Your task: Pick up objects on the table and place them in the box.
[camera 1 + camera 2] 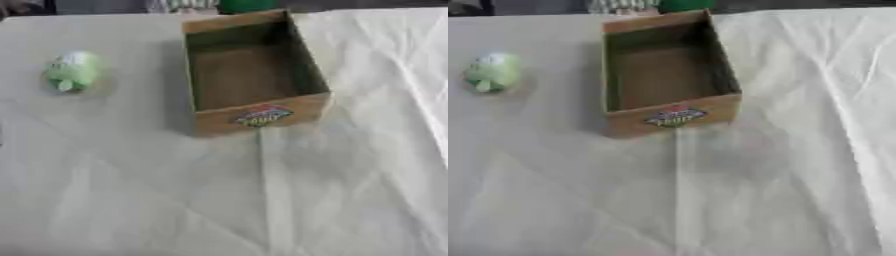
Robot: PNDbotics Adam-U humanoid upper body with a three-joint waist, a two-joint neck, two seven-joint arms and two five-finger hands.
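An open cardboard box stands at the upper middle of the table, with a coloured label on its near wall. Its inside looks bare. A small green and white rounded object lies on the white cloth to the left of the box, well apart from it. Neither of my hands shows in either view.
A creased white cloth covers the whole table. Beyond the far edge, behind the box, something green and a striped shape show.
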